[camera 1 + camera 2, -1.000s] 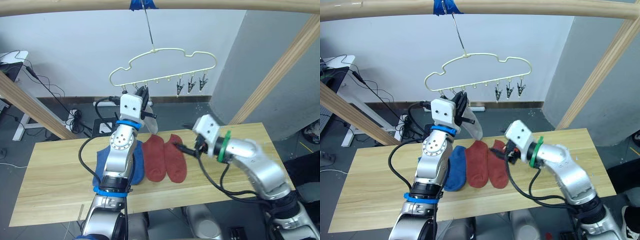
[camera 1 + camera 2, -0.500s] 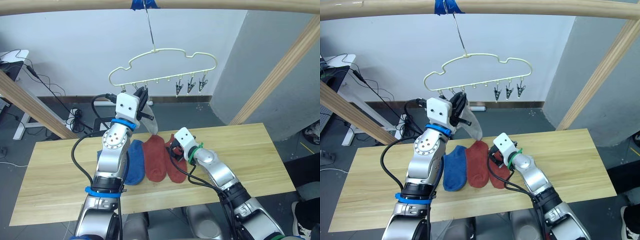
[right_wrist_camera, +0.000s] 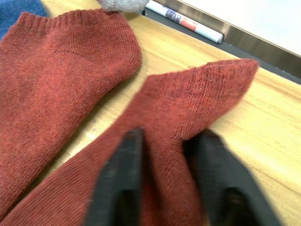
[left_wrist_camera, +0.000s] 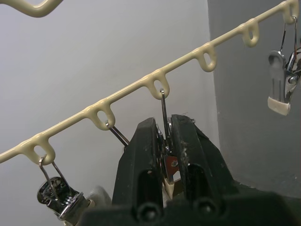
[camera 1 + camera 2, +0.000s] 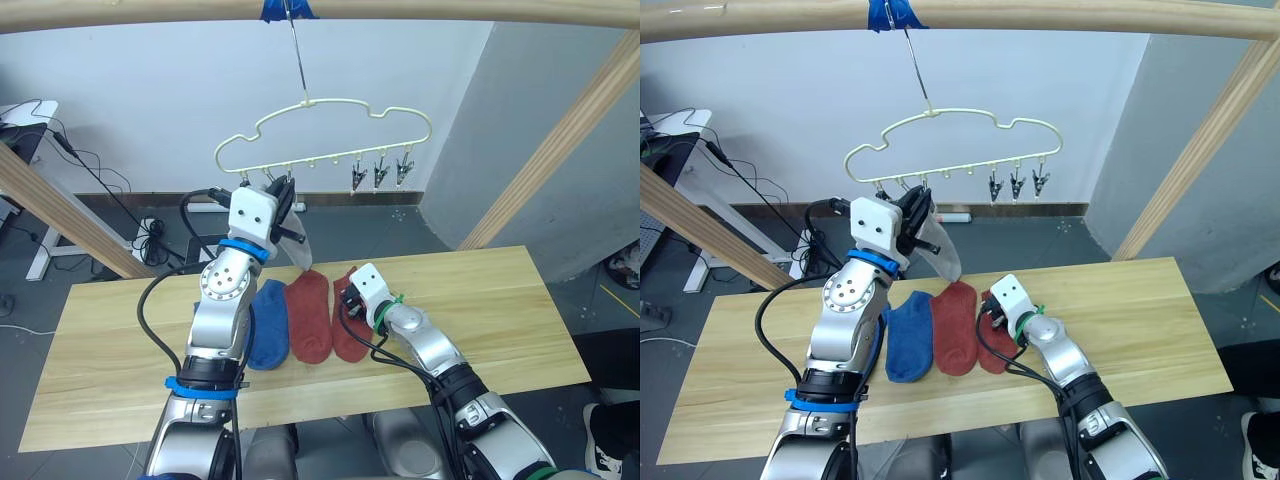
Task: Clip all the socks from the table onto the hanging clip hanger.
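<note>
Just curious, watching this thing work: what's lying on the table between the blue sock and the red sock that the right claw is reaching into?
Another rust-red sock lies flat between the blue sock and the red one under the right gripper, as the left eye view shows.

Support surface: a long light wooden table (image 5: 480, 300), plank top with visible grain. Lying flat on it, side by side near the middle: a blue sock (image 5: 266, 328) at left, a rust-red sock (image 5: 309, 316) touching its right edge, and a second rust-red sock (image 3: 188, 108) right of that.
</note>
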You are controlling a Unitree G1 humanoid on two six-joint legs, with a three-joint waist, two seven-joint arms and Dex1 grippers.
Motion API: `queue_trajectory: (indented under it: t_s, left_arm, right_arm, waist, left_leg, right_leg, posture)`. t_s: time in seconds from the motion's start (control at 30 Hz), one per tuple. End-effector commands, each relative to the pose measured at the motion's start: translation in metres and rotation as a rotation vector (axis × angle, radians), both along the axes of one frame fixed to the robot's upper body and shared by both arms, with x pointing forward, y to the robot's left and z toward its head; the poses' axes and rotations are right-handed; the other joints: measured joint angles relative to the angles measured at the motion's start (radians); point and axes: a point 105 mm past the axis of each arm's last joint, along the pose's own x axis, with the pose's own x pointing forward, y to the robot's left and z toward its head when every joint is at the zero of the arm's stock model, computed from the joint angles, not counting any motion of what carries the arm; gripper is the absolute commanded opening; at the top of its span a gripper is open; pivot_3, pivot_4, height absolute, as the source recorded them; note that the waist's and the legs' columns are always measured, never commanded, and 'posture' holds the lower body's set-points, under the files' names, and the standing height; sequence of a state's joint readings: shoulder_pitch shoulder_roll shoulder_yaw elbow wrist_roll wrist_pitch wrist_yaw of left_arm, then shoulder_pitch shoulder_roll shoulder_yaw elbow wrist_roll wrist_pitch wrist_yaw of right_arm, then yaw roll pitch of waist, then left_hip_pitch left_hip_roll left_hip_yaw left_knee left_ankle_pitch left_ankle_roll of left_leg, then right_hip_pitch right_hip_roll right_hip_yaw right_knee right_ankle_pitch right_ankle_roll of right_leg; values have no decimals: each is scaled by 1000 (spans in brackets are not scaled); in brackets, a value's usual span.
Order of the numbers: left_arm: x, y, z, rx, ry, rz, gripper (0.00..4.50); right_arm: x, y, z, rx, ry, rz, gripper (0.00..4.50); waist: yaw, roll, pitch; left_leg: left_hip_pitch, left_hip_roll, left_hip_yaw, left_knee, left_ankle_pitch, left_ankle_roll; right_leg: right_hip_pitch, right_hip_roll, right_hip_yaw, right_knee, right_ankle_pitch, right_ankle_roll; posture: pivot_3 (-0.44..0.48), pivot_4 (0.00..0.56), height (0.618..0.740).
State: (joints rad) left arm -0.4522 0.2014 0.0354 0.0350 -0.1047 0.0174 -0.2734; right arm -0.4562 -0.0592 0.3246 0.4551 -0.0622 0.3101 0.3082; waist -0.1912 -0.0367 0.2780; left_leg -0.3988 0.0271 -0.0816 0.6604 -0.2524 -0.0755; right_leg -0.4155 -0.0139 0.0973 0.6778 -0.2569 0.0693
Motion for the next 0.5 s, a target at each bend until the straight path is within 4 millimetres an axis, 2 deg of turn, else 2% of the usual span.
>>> queue_trajectory:
  t_s: [0.03, 0.1, 0.23, 0.37, 0.5]
  left_arm:
    - [-6, 0, 15, -2, -57, -7, 138]
    - [-6, 0, 15, -4, -55, -8, 138]
    - [-6, -2, 16, -9, -50, -30, 138]
    - [-6, -3, 20, -49, -29, -69, 138]
    - [-6, -4, 24, -75, -6, -111, 138]
  right_arm:
    - [-5, -4, -5, -17, 8, 14, 55]
    - [-5, -1, 4, -9, -22, 37, 0]
    - [-4, 9, 33, 0, -124, 117, 0]
    - [-7, 27, 73, 4, -264, 239, 0]
    - [-9, 40, 101, 2, -369, 312, 0]
  waist:
    - [1, 0, 0]
    - [2, 0, 0]
    - [3, 0, 0]
    - [0, 0, 0]
    - [0, 0, 0]
  left_leg:
    - [0, 0, 0, 0, 0, 0]
    - [0, 0, 0, 0, 0, 0]
    - [-1, 0, 0, 0, 0, 0]
    - [-1, 0, 0, 0, 0, 0]
    - [-1, 0, 0, 0, 0, 0]
  right_leg:
    - [0, 0, 0, 0, 0, 0]
    - [0, 0, 0, 0, 0, 0]
    - [-1, 0, 0, 0, 0, 0]
    - [-1, 0, 0, 0, -1, 2]
    - [-2, 0, 0, 0, -2, 3]
  posture:
    - [-186, 238, 740]
    - [-186, 238, 740]
    - [-192, 242, 740]
    - [-196, 245, 740]
    - [-195, 244, 740]
